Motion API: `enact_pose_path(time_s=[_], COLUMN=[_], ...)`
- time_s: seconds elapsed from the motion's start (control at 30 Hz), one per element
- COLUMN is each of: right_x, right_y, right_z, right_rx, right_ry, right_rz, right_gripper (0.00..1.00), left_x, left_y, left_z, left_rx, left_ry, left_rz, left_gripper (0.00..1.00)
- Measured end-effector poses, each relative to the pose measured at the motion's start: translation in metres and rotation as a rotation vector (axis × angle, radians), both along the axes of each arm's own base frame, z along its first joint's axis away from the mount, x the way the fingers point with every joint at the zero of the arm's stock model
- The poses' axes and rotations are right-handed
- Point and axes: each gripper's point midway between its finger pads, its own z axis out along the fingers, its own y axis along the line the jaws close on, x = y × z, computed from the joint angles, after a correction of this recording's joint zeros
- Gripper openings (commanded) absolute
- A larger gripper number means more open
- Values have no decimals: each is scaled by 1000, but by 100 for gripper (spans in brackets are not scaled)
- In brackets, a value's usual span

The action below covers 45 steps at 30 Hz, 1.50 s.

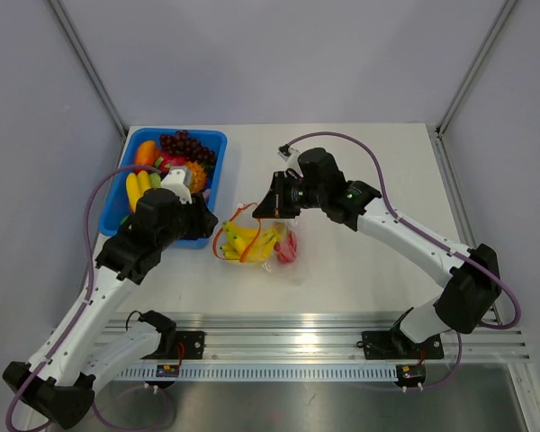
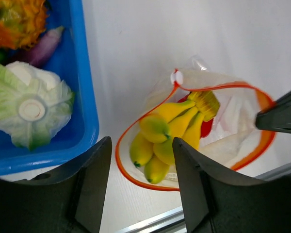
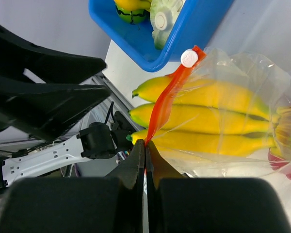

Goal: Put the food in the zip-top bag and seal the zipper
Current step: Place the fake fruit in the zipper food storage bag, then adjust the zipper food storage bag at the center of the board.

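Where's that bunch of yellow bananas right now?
Seen from above, the bananas lie inside the clear bag, just right of the blue tray, with the right hand pinching its zipper.

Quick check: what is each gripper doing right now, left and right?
Left gripper: open, holding nothing.
Right gripper: closed, pinching the zipper of the zip-top bag.

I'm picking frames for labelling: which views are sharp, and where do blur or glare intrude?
Top external: evenly lit, sharp, soft shadows. Left wrist: the yellow toy bananas are crisp, its own dark fingers blurred. Right wrist: the thin red-orange zipper strip is sharp, pale sheen streaks the clear crinkly bag, the near fingers look soft.
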Motion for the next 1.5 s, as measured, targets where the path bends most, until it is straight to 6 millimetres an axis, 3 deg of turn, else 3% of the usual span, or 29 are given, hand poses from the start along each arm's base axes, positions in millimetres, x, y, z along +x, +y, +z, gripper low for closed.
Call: enact_pose_path(time_s=[0.13, 0.3, 0.47, 0.6, 1.0, 1.13, 1.17, 1.2, 1.33, 1.5], right_x=[-1, -1, -1, -2, -4, -5, -6, -6, -5, 9], right_y=[1, 1, 0, -1, -3, -4, -4, -5, -8, -26], right_z=[1, 1, 5, 9, 15, 18, 19, 20, 21, -1], right_rx=[5, 5, 11, 19, 29, 34, 35, 36, 24, -96], right_ry=[-2, -4, -10, -18, -29, -36, -38, -42, -60, -91], right_rz=[6, 8, 8, 8, 8, 8, 8, 9, 2, -86], right_gripper=[0, 0, 0, 0, 0, 0, 0, 0, 0, 0], left_x=[-8, -16, -18, -15, 6, 8, 9, 9, 6, 7], left_y=[11, 22, 17, 10, -12, -17, -18, -19, -21, -26], left_z=[-31, -59, -81, -92, -105, -103, -102, -102, -96, -58], left_rx=[33, 43, 30, 19, -43, -71, -78, -84, -87, -118], left_ry=[65, 111, 172, 201, 236, 236, 234, 235, 243, 203], left_rz=[34, 60, 44, 30, 5, -4, -7, -7, -20, -49], left_gripper=[45, 52, 61, 61, 47, 20, 7, 1, 0, 0])
